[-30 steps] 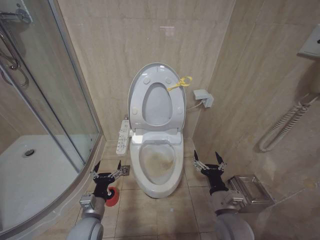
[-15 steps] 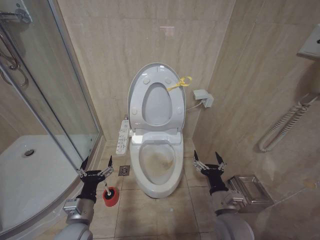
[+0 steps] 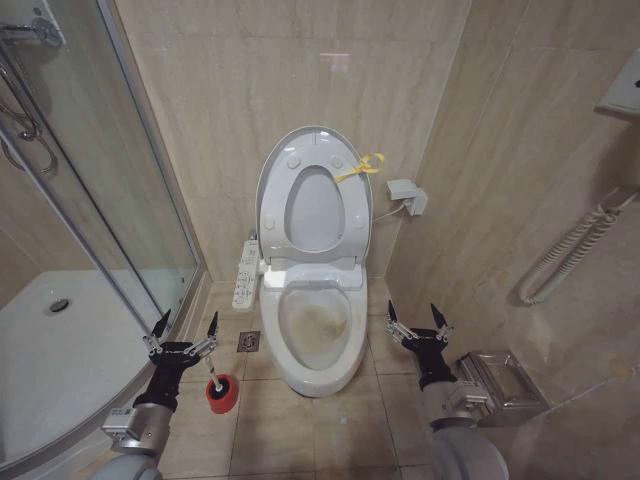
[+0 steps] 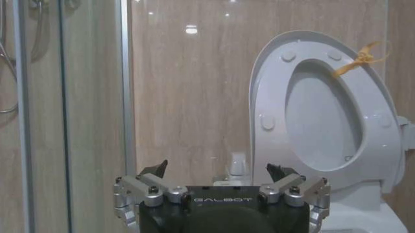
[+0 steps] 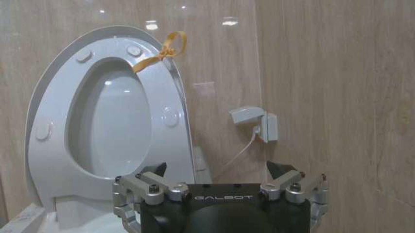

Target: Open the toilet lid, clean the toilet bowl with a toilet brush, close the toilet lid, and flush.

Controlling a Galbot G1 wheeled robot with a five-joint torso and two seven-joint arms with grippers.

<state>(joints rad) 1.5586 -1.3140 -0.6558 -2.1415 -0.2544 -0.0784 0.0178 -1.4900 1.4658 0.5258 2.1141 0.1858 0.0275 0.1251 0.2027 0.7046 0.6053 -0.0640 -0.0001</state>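
Toilet lid up (bowl exposed), your left gripper hangs spread above the toilet brush; descend, pinch its handle. Right gripper waits, spread.

White toilet lid, red brush holder.

Lighting is even and moderately bright, from overhead. A pale reflected patch sits on the glossy wall tiles at upper centre of the head view; small bright specks mark the tiles along the top of both wrist views. Soft sheen shows on the toilet lid. Shadows are faint. Wide-angle bending curves the shower glass at the left edge. Focus is acceptable throughout.
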